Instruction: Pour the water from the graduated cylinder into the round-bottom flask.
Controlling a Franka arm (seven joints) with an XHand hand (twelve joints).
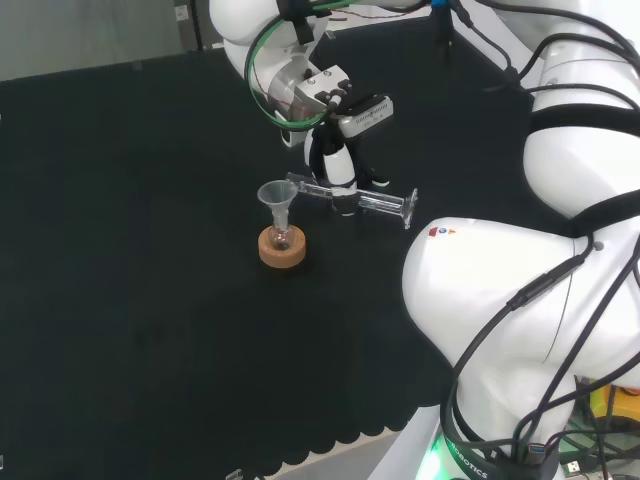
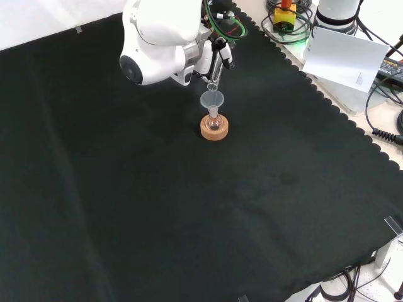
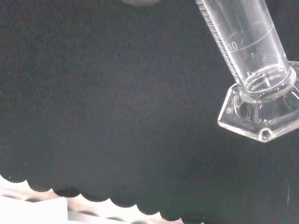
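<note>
The clear graduated cylinder (image 1: 360, 200) lies almost level above the cloth, with the hand (image 1: 335, 165) curled round its middle. Its mouth end reaches the rim of a clear funnel (image 1: 275, 195), and its hexagonal foot (image 1: 408, 208) points to the right in the head view. The funnel sits in the neck of a small round-bottom flask (image 1: 282, 238) on a cork ring (image 1: 282, 250). In the front view the hand (image 2: 221, 51) holds the cylinder (image 2: 214, 74) just above the funnel (image 2: 212, 99), flask (image 2: 214, 122) and cork ring (image 2: 214, 130). The wrist view shows the cylinder's marked tube (image 3: 247, 42) and foot (image 3: 261, 114) up close. Whether it holds water is unclear.
The arm's big white links (image 1: 520, 290) stand at the right of the head view, and one (image 2: 154, 38) sits beside the hand in the front view. Beyond the cloth's scalloped edge (image 2: 327, 100) lie a white sheet (image 2: 343, 56) and cables (image 2: 384, 94).
</note>
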